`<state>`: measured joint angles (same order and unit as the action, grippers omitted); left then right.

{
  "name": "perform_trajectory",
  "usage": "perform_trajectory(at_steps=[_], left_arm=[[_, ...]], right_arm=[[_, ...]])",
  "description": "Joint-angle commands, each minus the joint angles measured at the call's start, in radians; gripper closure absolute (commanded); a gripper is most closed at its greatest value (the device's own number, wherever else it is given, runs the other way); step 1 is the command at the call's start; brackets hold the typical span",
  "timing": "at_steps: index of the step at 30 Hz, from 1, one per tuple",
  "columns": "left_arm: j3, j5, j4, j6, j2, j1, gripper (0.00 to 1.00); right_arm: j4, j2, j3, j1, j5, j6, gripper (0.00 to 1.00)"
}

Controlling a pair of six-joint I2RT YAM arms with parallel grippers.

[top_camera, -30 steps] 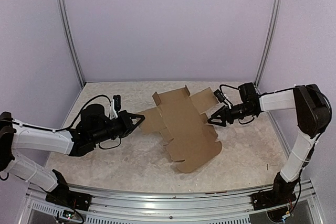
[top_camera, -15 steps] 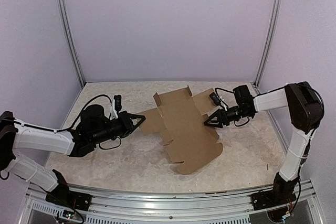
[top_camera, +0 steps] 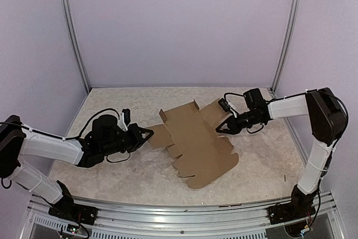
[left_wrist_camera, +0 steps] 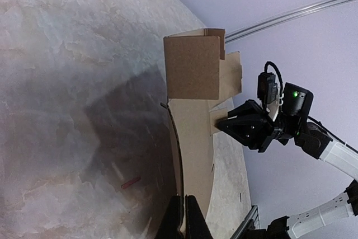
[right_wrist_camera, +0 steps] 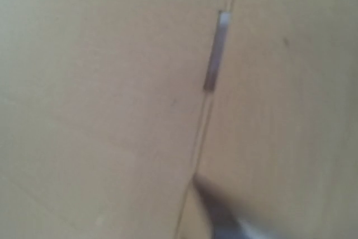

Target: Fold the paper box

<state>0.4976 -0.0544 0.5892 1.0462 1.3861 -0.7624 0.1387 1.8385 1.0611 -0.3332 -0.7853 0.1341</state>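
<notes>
The paper box (top_camera: 196, 138) is a flat brown cardboard sheet with flaps, held up at a tilt over mid-table, its far flaps slightly raised. My left gripper (top_camera: 150, 134) is shut on the edge of its left flap. In the left wrist view the two fingertips (left_wrist_camera: 183, 216) pinch that cardboard edge, and the sheet (left_wrist_camera: 193, 76) runs away from them. My right gripper (top_camera: 219, 129) meets the right flap, its jaws drawn to a point on it; it is also seen across the sheet (left_wrist_camera: 224, 122). In the right wrist view blurred cardboard (right_wrist_camera: 112, 93) fills the frame, with one dark finger (right_wrist_camera: 224, 216) showing.
Purple walls and two metal posts (top_camera: 72, 37) close the back of the marbled table (top_camera: 112, 177). A metal rail (top_camera: 179, 216) runs along the near edge. A small red mark (left_wrist_camera: 131, 182) lies on the table near my left fingers.
My right gripper moved left onto the right flap and closed its jaws. The sheet shifted slightly left and toward the near edge, and my left gripper moved down with its flap.
</notes>
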Motion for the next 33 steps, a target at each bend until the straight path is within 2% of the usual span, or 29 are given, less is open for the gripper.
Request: perform_trajectory(at_steps=[1,6,9,13,16,20,23,25,27,30,33], left_arm=[[0.033,-0.009,-0.016,0.048,0.028,-0.009,1.00],[0.048,-0.011,-0.054,0.074,0.045,-0.013,1.00],[0.076,-0.045,-0.105,0.072,0.079,-0.011,0.95],[0.079,-0.045,-0.173,0.067,0.083,-0.009,0.81],[0.107,-0.012,-0.318,0.025,0.047,-0.006,0.67],[0.142,0.078,-0.509,-0.062,-0.029,-0.007,0.59],[0.192,0.166,-0.653,-0.172,-0.098,-0.011,0.58],[0.223,0.153,-0.654,-0.272,-0.130,-0.018,0.58],[0.259,0.078,-0.610,-0.367,-0.136,-0.020,0.60],[0.376,-0.088,-0.601,-0.479,-0.066,-0.023,0.65],[0.566,-0.191,-0.692,-0.554,0.103,-0.029,0.69]], right_arm=[[0.032,-0.016,0.036,-0.042,0.088,-0.028,0.87],[0.054,0.002,0.053,-0.063,0.110,-0.021,0.92],[0.082,0.019,0.074,-0.074,0.158,0.001,0.99],[0.124,0.042,0.099,-0.074,0.190,0.024,1.00],[0.150,0.057,0.114,-0.074,0.195,0.044,1.00],[0.167,0.068,0.126,-0.074,0.202,0.055,1.00],[0.179,0.070,0.135,-0.075,0.216,0.070,1.00],[0.195,0.070,0.144,-0.075,0.220,0.082,1.00],[0.224,0.077,0.165,-0.077,0.222,0.097,1.00],[0.264,0.091,0.196,-0.084,0.227,0.115,1.00],[0.284,0.098,0.209,-0.096,0.237,0.127,1.00]])
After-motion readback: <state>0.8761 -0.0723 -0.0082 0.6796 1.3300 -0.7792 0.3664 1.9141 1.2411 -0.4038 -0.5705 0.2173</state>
